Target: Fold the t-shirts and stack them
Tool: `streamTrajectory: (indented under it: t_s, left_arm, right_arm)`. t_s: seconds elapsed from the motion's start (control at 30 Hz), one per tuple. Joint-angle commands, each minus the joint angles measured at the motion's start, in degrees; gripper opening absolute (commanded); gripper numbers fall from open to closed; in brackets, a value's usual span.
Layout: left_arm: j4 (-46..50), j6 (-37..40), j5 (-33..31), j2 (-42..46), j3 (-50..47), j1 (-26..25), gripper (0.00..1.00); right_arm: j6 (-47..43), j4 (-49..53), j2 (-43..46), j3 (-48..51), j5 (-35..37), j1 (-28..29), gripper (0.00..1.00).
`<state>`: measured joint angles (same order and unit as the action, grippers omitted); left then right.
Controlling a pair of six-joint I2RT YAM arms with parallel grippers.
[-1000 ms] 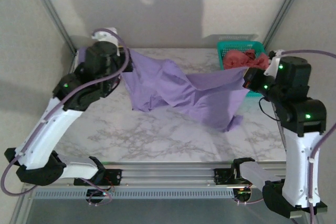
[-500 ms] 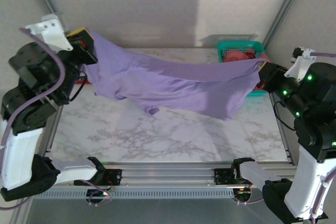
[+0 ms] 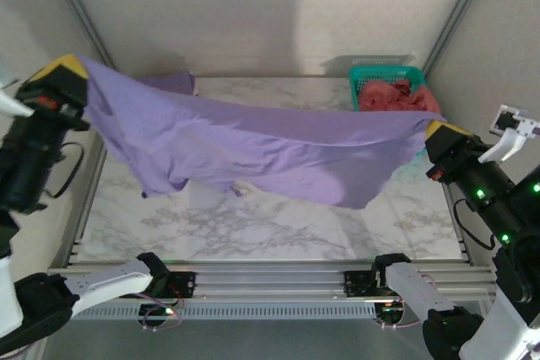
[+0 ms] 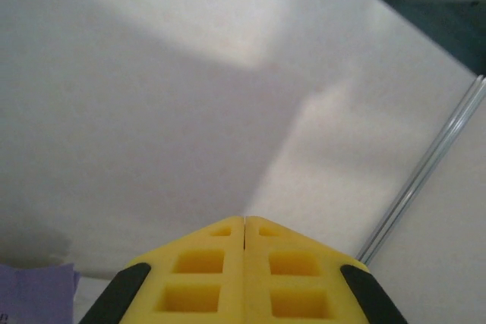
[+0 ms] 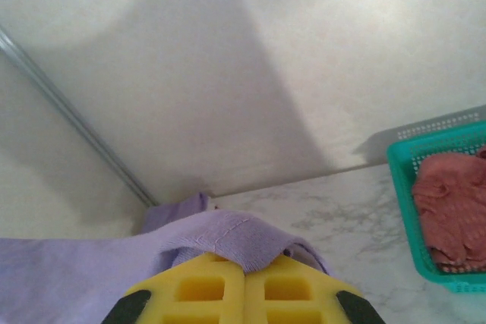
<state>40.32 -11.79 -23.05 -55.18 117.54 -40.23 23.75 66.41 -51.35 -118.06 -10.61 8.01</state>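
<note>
Your left gripper (image 3: 72,69) and right gripper (image 3: 436,130) both clench one lavender tee (image 3: 253,145), stretched mid-air. One purple tee (image 3: 173,83) lies behind, and one pink tee (image 3: 388,95) sits in the basket (image 3: 384,72).

Robot lab cell, alu frame (image 3: 278,280), white panels (image 3: 253,14), marble tbl (image 3: 278,221)

Plain lavender t-shirt (image 3: 278,141) — teal basket (image 3: 384,71), grey-veined white marble table (image 3: 278,225)

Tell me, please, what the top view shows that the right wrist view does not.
Top view: the lavender shirt hangs stretched in the air between left gripper and right gripper, sagging midway. Right wrist view: the shirt's stitched edge pinched between shut yellow fingers. Both: the shirt, the teal basket of pink shirts, the marble table.
</note>
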Motion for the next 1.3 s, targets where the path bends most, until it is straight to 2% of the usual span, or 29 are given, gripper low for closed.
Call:
streamTrajectory:
  t_s: [0.0, 0.13, 0.3, 0.4, 0.57, 0.7, 0.83, 0.9, 0.93, 1.07, 1.2, 1.27]
  left_arm:
    - [-3.18, -0.50, 1.92, 2.91, 1.19, 0.88, 0.00]
    - [-4.28, -0.52, 5.29, 2.84, 4.18, 2.38, 0.00]
    - [-2.78, 0.43, 8.18, -2.07, 12.22, 4.36, 0.00]
    - [-2.20, 0.42, 8.46, -2.88, 13.42, 4.46, 0.00]
    - [-1.06, 1.23, 5.10, -1.57, 9.19, 4.48, 0.00]
    - [0.70, 2.54, -0.99, -4.66, 6.28, 2.21, 0.00]
    - [-3.13, 7.16, -7.72, -8.71, -1.27, 0.93, 0.00]
    - [-6.05, 8.74, -9.20, -10.22, -5.80, 2.68, 0.00]
    - [-7.44, 8.63, -6.95, -10.91, -8.29, 5.61, 0.00]
    - [-13.55, 2.26, 16.57, -15.47, -18.57, 25.67, 0.00]
    - [-22.06, 1.94, 21.57, -22.50, -26.13, 29.37, 0.00]
    - [-24.76, 2.21, 22.84, -27.41, -27.05, 30.69, 0.00]
  right_arm:
    - [0.61, -5.26, 0.53, -1.09, -3.58, -0.34, 0.00]
    - [-0.21, -6.64, -0.83, -6.81, -2.57, -0.36, 0.00]
    - [-1.49, -3.45, -6.20, -17.55, -0.29, -0.31, 0.00]
    - [-0.96, -3.44, -6.14, -17.49, 0.25, -0.35, 0.00]
    - [-0.60, -4.27, -2.84, -7.57, 3.34, -0.32, 0.00]
    - [-0.98, -6.05, -1.83, 3.02, 6.73, -0.32, 0.00]
    - [-1.68, -11.50, -3.26, 14.17, 8.34, -0.36, 0.00]
    - [-2.09, -13.19, -5.56, 18.42, 8.52, -0.36, 0.00]
    - [-2.43, -14.43, -6.84, 20.72, 8.12, -0.34, 0.00]
    - [-3.78, -18.96, -12.39, 27.64, 7.74, -0.29, 0.00]
    - [-6.11, -24.12, -19.94, 31.98, 8.52, -0.36, 0.00]
    - [-7.07, -24.99, -26.47, 31.40, 9.45, -0.35, 0.00]
